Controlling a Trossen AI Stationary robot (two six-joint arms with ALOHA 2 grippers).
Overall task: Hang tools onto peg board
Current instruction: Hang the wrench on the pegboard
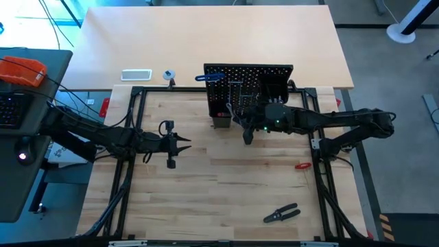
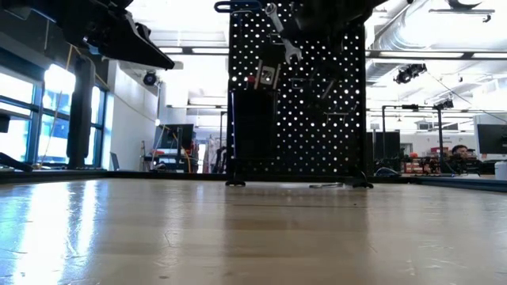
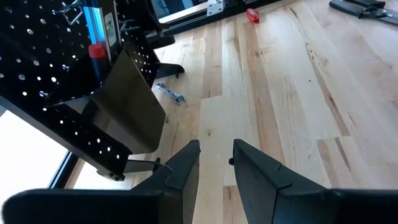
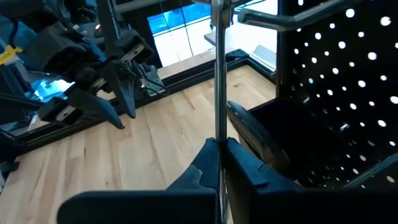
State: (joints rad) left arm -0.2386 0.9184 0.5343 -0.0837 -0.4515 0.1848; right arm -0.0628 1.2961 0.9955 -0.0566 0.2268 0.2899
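The black peg board [image 1: 248, 86] stands at the table's far middle, a black bin [image 4: 298, 143] low on its front. A blue-handled key [image 1: 206, 77] hangs at its top left corner. My right gripper [image 1: 247, 134] is just in front of the board, shut on a thin silver wrench [image 4: 219, 74]; that wrench shows tilted before the board in the low view [image 2: 283, 36]. My left gripper [image 3: 216, 163] hovers open to the board's left, nothing between its fingers. Black-handled pliers [image 1: 281, 214] and a red clamp [image 1: 302, 165] lie on the table. My right gripper pinches the wrench's flat shaft [image 4: 219, 144] between its two fingers, which lie across it. The wrench rises upright out of the fingertips, clear of the table, its upper end beside a metal hook [image 4: 292, 18] of the board. The fingers come from the table's right, slanting slightly down.
A small silver wrench [image 3: 169, 92] lies on the table by the board's foot. A white tray [image 1: 136, 74] and a tape roll [image 1: 169, 74] sit on the far table. The black frame rails [image 1: 130, 158] border the work area.
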